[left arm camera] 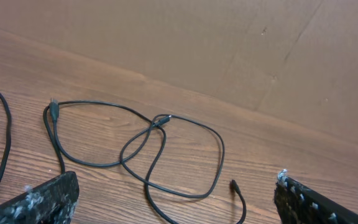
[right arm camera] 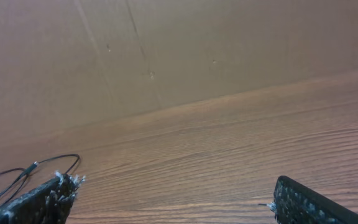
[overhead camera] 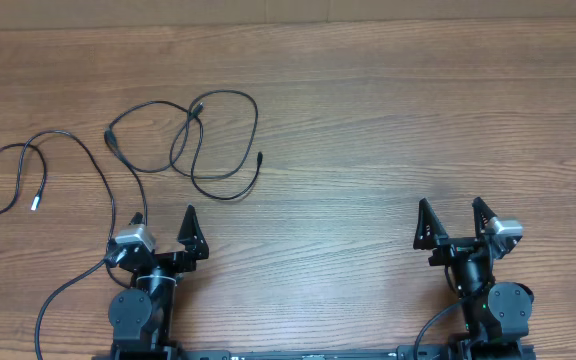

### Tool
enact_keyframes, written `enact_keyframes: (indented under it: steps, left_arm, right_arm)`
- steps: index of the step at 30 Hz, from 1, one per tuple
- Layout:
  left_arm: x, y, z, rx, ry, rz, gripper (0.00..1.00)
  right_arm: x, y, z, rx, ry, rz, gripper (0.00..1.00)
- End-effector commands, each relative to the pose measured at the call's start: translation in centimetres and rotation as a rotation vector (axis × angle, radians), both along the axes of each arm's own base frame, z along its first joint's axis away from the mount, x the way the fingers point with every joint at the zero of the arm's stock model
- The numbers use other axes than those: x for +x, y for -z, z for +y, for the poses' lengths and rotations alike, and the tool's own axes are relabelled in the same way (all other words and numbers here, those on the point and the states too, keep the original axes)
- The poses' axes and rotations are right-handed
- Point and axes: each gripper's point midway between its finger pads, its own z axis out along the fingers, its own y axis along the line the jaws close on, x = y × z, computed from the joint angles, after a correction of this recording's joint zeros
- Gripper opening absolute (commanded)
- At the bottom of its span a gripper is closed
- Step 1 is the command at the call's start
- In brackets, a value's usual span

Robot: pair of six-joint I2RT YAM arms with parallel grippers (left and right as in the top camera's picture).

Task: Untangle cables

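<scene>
Overhead, the wooden table [overhead camera: 388, 110] has both arms at its near edge. The left gripper [overhead camera: 166, 215] and right gripper [overhead camera: 451, 205] stand spread wide, holding nothing. The black cables [overhead camera: 257, 125] lie looped over one another at the table's left, beyond the left gripper. A light-coloured plug tip [overhead camera: 36, 203] lies apart at far left.

Wood-grain table [overhead camera: 368, 120], brown cardboard wall [right arm camera: 166, 50]
</scene>
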Motion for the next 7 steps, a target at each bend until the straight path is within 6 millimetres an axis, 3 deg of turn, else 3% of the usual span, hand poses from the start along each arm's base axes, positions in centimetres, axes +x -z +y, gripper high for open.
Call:
enact_keyframes:
  steps: [1, 7]
  left_arm:
    - [-0.03, -0.07, -0.03, 0.020, 0.007, -0.007, 0.99]
    - [-0.02, -0.07, -0.03, 0.020, 0.007, -0.007, 1.00]
  right_arm:
    - [0.02, 0.21, 0.00, 0.002, 0.003, -0.002, 1.00]
    - [0.02, 0.21, 0.00, 0.002, 0.003, -0.002, 1.00]
